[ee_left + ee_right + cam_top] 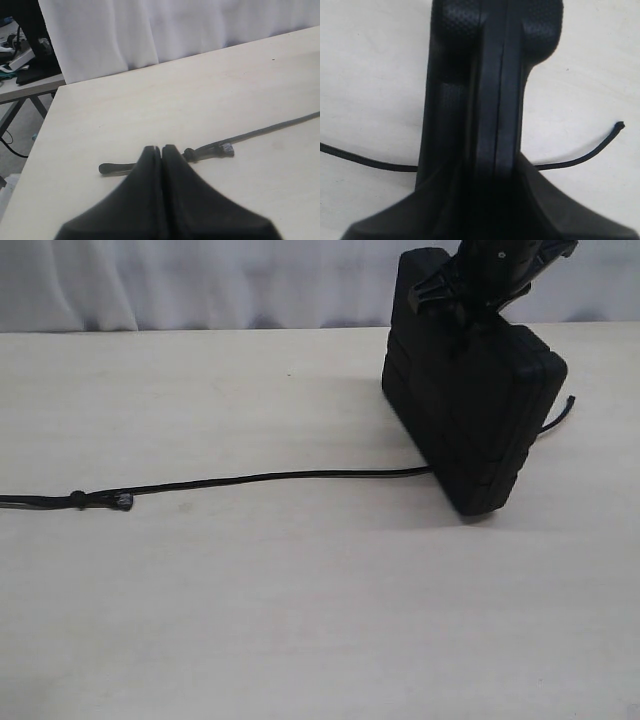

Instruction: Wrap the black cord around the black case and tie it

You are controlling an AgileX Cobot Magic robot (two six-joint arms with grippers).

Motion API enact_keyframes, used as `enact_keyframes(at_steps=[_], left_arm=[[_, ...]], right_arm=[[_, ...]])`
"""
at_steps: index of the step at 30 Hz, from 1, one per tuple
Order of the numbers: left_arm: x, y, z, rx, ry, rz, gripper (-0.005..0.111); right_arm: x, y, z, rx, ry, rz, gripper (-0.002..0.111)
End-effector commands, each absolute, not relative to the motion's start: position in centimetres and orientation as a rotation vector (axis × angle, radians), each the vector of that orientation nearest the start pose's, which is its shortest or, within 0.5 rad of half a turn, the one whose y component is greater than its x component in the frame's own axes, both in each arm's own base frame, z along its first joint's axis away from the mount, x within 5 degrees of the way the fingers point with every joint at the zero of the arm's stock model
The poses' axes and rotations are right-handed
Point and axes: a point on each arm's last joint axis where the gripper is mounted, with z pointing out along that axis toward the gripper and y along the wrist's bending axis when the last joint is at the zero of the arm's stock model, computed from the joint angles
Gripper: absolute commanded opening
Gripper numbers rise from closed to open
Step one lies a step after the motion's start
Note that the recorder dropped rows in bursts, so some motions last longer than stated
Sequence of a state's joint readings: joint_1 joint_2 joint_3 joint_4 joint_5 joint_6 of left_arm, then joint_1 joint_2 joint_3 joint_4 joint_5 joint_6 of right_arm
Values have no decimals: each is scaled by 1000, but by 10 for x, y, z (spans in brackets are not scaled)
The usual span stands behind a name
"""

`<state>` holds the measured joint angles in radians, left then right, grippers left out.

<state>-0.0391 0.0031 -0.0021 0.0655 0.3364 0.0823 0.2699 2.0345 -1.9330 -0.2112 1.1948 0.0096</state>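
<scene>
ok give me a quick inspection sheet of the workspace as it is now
surface: pale matte table
job's things: black case stood on edge; black cord passes under it, knot lying far from the case
clutter: nothing seen
grippers: right gripper part open over the top of the case; left gripper shut above the cord, grip unclear
cables: nothing seen on the table but the black cord
surroundings: white curtain; second table off one corner
</scene>
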Motion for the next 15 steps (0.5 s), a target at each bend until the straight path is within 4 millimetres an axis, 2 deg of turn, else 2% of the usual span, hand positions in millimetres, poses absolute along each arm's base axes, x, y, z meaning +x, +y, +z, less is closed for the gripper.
enact_keyframes(at_steps=[1,6,15], left_arm=[[54,-1,184,154,1800,82,0],[54,-1,184,154,1800,82,0],[54,-1,184,154,1800,82,0]], right_arm=[[432,99,284,-440,2765,-224,20],[432,99,284,-464,2762,-228,26],[430,99,288,-461,2754,-226,26]])
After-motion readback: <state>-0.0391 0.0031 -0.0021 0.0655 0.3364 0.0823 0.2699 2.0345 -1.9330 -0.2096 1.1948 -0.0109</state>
